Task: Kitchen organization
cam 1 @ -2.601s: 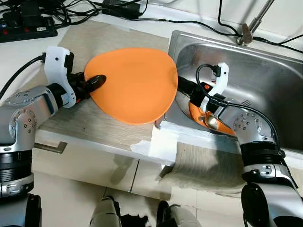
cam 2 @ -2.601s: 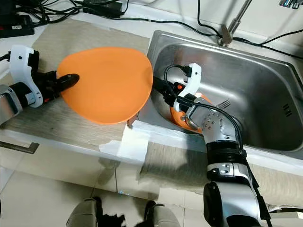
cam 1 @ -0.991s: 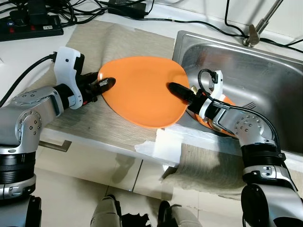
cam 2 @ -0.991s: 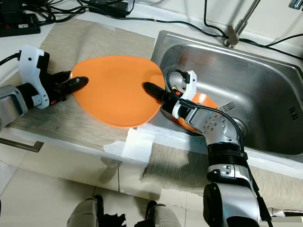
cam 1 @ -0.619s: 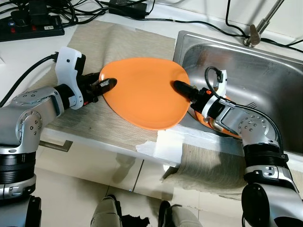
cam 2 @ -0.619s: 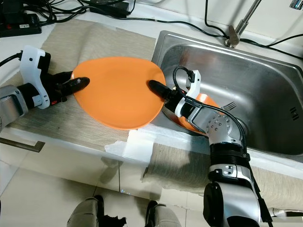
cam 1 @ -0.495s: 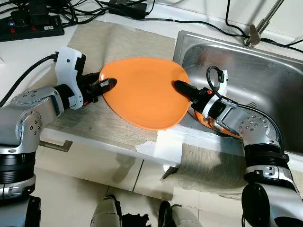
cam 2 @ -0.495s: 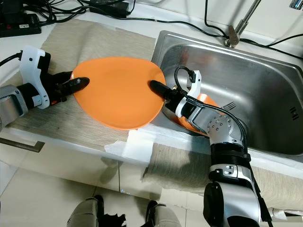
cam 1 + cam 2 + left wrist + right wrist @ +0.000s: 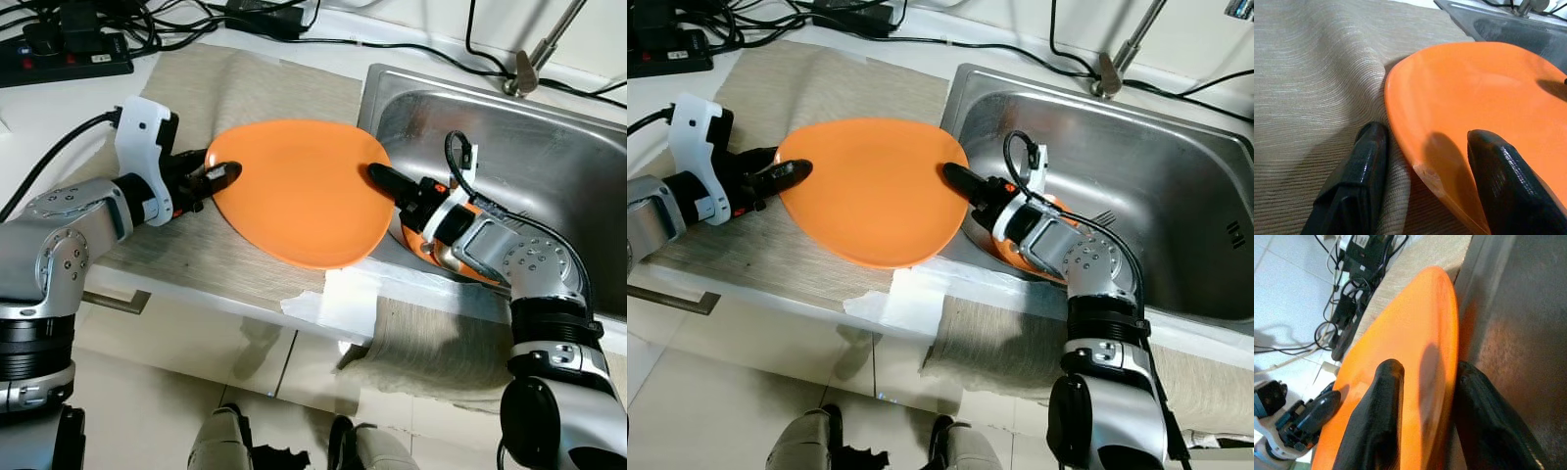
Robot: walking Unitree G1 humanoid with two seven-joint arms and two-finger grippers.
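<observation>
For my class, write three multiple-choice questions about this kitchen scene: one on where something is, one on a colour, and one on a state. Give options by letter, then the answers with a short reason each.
1. Where is the big plate?
A. Over the cloth on the counter, its edge reaching the sink rim
B. On the floor
C. Hanging from the tap

2. What colour is the plate?
A. Blue
B. White
C. Orange

3. How do the grippers stand to the plate?
A. Both are far from it
B. Each has its fingers astride an opposite edge
C. One lies flat under its middle

Answers:
1. A: the plate lies over the cloth beside the sink.
2. C: it is plainly orange in every view.
3. B: the left gripper straddles the rim on the counter side, the right gripper the rim on the sink side; each wrist view shows one finger above and one below.
</observation>
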